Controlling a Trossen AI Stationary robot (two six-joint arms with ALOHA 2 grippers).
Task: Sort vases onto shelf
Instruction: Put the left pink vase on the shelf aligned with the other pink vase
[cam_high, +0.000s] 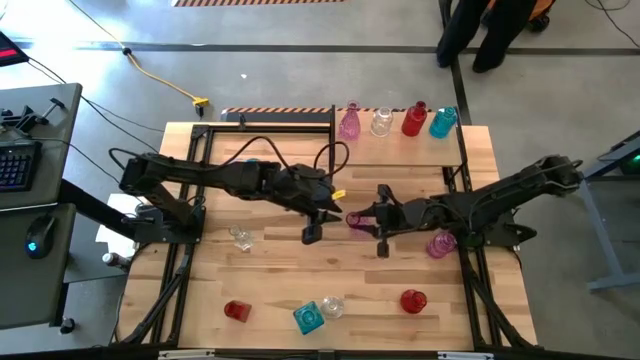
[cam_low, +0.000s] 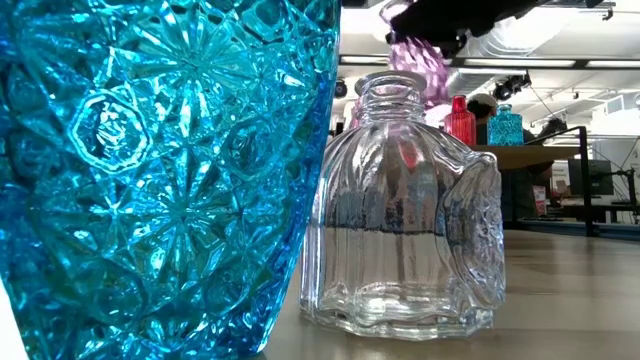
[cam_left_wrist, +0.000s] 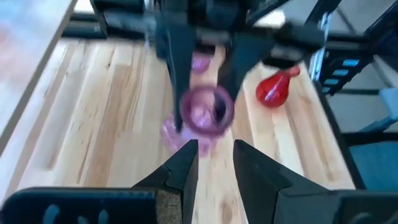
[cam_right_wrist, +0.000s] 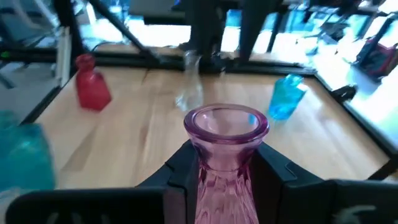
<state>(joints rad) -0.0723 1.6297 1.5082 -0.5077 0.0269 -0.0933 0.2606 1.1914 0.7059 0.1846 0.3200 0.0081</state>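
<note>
From above: left gripper (cam_high: 330, 212) and right gripper (cam_high: 362, 217) almost meeting over mid-table, a pink vase (cam_high: 356, 220) between them, with four more vases — pink (cam_high: 349, 122), clear (cam_high: 381, 121), red (cam_high: 414, 119), teal (cam_high: 443, 122) — lined up on the shelf (cam_high: 400, 148) at the far edge. At table height: filled mostly by a teal cut-glass vase (cam_low: 160, 160) and a clear ribbed bottle (cam_low: 405, 210). From the wrists: left fingers (cam_left_wrist: 185, 163) parted and empty just short of the pink vase's mouth (cam_left_wrist: 207, 112); right fingers (cam_right_wrist: 184, 163) clamped around the pink vase's neck (cam_right_wrist: 225, 152).

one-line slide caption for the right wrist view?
Right gripper clamps the neck of a pink vase above the wooden table, with red and teal vases standing beyond.
</note>
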